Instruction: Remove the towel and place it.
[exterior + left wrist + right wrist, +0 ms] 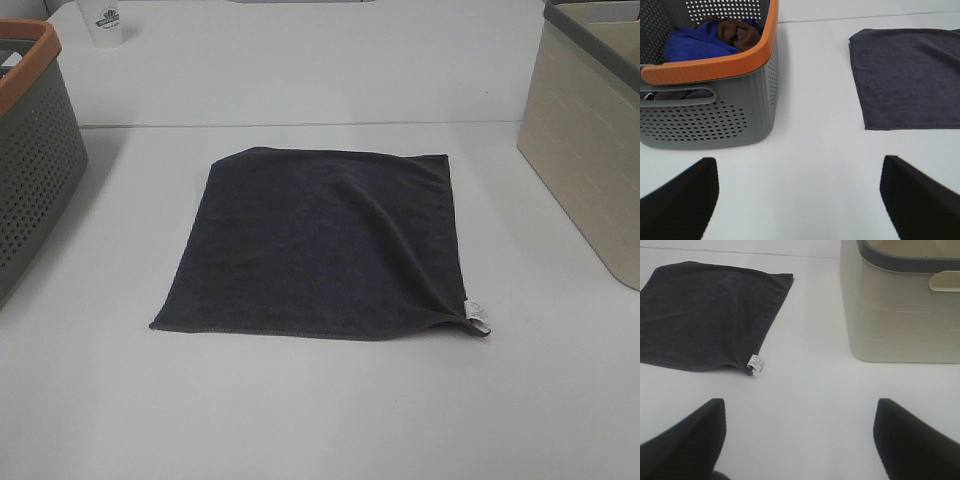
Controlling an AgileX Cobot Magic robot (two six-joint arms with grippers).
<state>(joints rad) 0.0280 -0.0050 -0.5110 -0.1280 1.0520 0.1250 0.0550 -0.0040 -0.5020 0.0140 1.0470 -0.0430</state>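
Observation:
The towel (320,240) is a dark charcoal-grey square cloth lying flat in the middle of the white table, with a small white tag (477,315) at its near right corner. It also shows in the left wrist view (910,75) and the right wrist view (705,315), the tag (756,363) only in the latter. My left gripper (800,200) is open and empty over bare table, between the grey basket and the towel. My right gripper (800,440) is open and empty over bare table, nearer than the towel's tag corner. Neither gripper shows in the high view.
A grey perforated basket with an orange rim (30,60) (715,65) stands at the left and holds blue and brown cloths (695,42). A beige bin with a grey rim (585,150) (900,310) stands at the right. A white cup (105,22) is at the back left.

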